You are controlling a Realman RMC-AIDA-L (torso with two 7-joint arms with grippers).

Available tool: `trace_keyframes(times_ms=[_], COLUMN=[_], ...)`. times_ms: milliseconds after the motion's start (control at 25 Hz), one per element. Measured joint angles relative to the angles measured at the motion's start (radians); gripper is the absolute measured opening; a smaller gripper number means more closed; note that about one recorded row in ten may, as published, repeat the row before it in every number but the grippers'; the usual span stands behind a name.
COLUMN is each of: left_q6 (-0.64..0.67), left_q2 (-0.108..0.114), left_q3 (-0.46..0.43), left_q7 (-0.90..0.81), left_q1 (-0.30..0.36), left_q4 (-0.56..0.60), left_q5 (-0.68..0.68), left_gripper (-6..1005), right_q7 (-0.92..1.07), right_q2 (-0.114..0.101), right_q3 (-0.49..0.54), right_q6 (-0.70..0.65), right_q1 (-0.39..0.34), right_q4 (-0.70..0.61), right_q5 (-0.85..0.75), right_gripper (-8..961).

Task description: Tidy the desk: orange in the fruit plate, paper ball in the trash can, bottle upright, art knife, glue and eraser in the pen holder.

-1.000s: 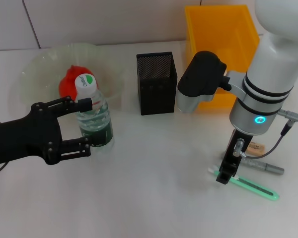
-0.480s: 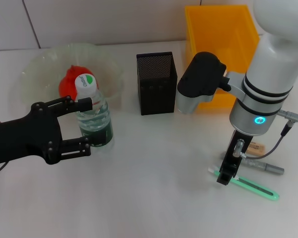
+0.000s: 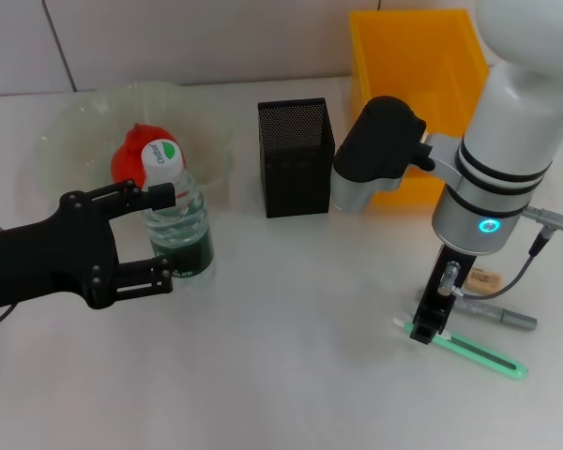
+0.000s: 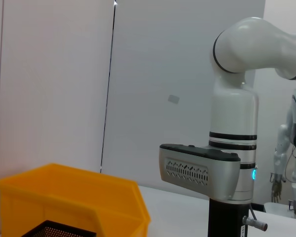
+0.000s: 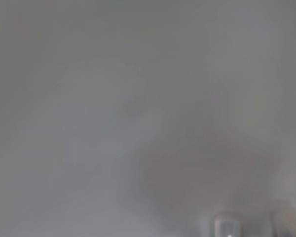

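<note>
The water bottle (image 3: pixel 178 230) stands upright in front of the glass fruit plate (image 3: pixel 66 131), which holds the orange (image 3: pixel 131 157). My left gripper (image 3: pixel 161 236) is open, with both fingers in front of the bottle. My right gripper (image 3: pixel 426 330) points straight down onto the left end of the green art knife (image 3: pixel 474 352), which lies flat on the table. The grey glue stick (image 3: pixel 497 316) and the eraser (image 3: pixel 486 278) lie just behind the knife. The black mesh pen holder (image 3: pixel 296 159) stands mid-table. No paper ball is in view. The right wrist view shows only a grey blur.
The yellow bin (image 3: pixel 418 56) stands at the back right behind my right arm, and also shows in the left wrist view (image 4: pixel 64 197). The right arm's black and grey wrist housing (image 3: pixel 375 155) hangs between the pen holder and the bin. Bare white table lies in front.
The right gripper has closed slightly over the knife's end. The left gripper and the bottle have not moved.
</note>
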Motion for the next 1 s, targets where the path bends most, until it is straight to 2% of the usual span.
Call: trace_keyframes(times_ms=[240,320,760,1000], left_q6=[-0.001,-0.001,-0.001,-0.001], left_q2=[0.0,0.0,0.0,0.0], left_q3=[0.0,0.0,0.0,0.0], left_q7=[0.0,0.0,0.0,0.0], left_q1=[-0.003,-0.003,-0.006,-0.008], left_q4=[0.0,0.0,0.0,0.0], left_q5=[0.0,0.0,0.0,0.0], left_gripper=[806,806,806,806], right_q7=[0.001,0.001,0.012,0.013], right_q2=[0.0,0.0,-0.001,-0.001], right_q3=[0.0,0.0,0.0,0.0], right_q6=[0.002,0.003,0.003,0.004], right_q1=[0.012,0.012,0.019,0.02], right_q4=[0.024,0.025,0.03,0.034], right_q5=[0.0,0.0,0.0,0.0], right_gripper=[302,255,225,166])
